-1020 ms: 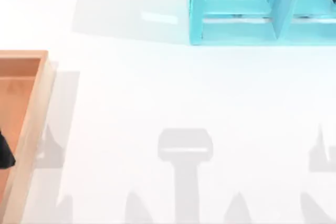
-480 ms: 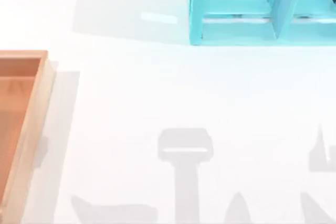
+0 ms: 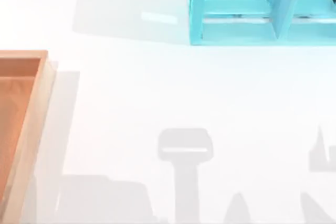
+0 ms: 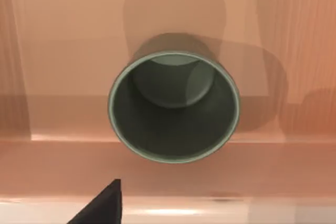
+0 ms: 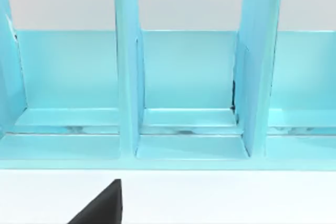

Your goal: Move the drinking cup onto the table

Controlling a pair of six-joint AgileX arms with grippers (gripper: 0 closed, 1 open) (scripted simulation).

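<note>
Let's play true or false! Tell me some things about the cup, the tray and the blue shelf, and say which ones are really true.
1. The drinking cup stands upright in the wooden tray. True.
2. The cup is full of juice. False: it is empty, and its bottom shows.
3. The shelf unit is turquoise. True.
4. The cup is red. False: it is grey-olive.
5. The tray sits at the table's right side. False: it sits at the left side.

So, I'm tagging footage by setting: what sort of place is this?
Probably a simulated tabletop workspace: a glossy white table with a turquoise shelf unit, a wooden tray, and a drinking cup inside the tray.
</note>
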